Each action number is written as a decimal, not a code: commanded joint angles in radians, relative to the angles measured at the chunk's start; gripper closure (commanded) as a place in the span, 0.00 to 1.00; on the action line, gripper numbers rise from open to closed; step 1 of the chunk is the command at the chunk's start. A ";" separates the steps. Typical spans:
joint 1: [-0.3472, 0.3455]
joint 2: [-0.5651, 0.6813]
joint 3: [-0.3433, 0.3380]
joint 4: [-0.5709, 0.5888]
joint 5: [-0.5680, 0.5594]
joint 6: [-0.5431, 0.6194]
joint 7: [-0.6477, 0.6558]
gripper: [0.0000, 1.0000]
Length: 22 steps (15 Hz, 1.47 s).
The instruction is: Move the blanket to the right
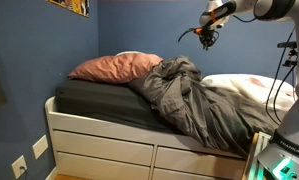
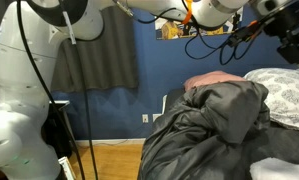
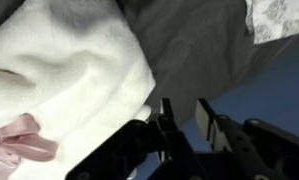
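The dark grey blanket (image 1: 189, 95) lies bunched and wrinkled across the middle of the bed, and one side spills over the bed's edge (image 2: 204, 130). In the wrist view the charcoal fitted sheet fills the top middle (image 3: 189, 45). My gripper (image 1: 206, 38) hangs high in the air above the bed's far side and touches nothing. It shows at the upper right in an exterior view (image 2: 292, 48). In the wrist view its two dark fingers (image 3: 185, 118) stand a small gap apart with nothing between them.
A pink pillow (image 1: 114, 67) lies at the head of the bed on the charcoal fitted sheet (image 1: 89, 98). White bedding (image 1: 254, 88) lies beyond the blanket. The white bed frame has drawers (image 1: 99, 148). A blue wall stands behind. The robot base (image 1: 289, 130) stands beside the bed.
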 commanded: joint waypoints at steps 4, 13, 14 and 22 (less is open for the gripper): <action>0.002 0.062 0.040 0.230 0.011 -0.316 -0.106 0.16; 0.192 -0.092 0.210 -0.051 0.016 -0.287 -0.285 0.00; 0.204 -0.134 0.224 -0.105 0.015 -0.276 -0.317 0.00; 0.236 -0.476 0.287 -0.396 0.039 -0.281 -0.666 0.00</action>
